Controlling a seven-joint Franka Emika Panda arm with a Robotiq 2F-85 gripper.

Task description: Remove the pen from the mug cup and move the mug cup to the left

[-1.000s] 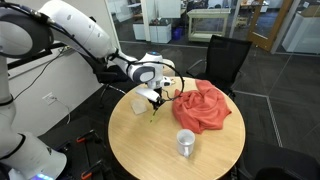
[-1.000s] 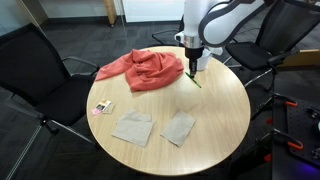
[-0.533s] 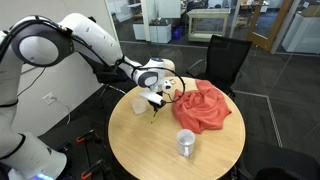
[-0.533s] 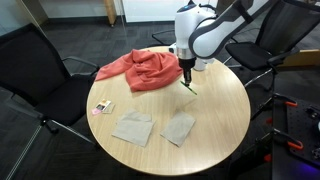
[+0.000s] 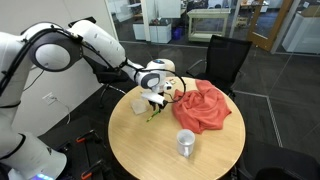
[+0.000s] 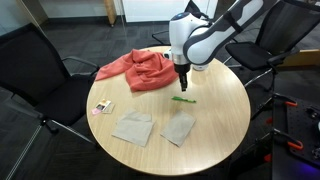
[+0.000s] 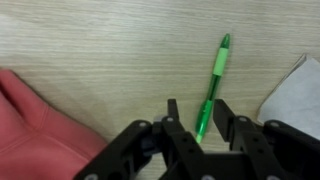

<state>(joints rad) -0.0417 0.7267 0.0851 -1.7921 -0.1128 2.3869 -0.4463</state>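
The green pen (image 7: 214, 80) lies flat on the wooden table, free of the jaws; it shows in both exterior views (image 5: 154, 114) (image 6: 182, 98). My gripper (image 7: 197, 115) is open just above it, one finger on each side of the pen's near end, and holds nothing. It hovers beside the red cloth in both exterior views (image 5: 156, 102) (image 6: 184, 84). The small pale mug cup (image 5: 186, 143) stands upright near the table's front edge, well away from the gripper. I cannot make it out in the wrist view.
A crumpled red cloth (image 5: 205, 106) (image 6: 140, 68) covers one side of the round table (image 6: 215, 130). Two flat pale cards (image 6: 131, 128) (image 6: 178, 128) and a small card (image 6: 101, 107) lie near an edge. A pale thing (image 5: 140, 102) sits by the gripper. Black chairs (image 6: 40, 70) surround the table.
The gripper held the pen at a slant over the table before. The jaws have opened and the pen now lies flat on the table below them.
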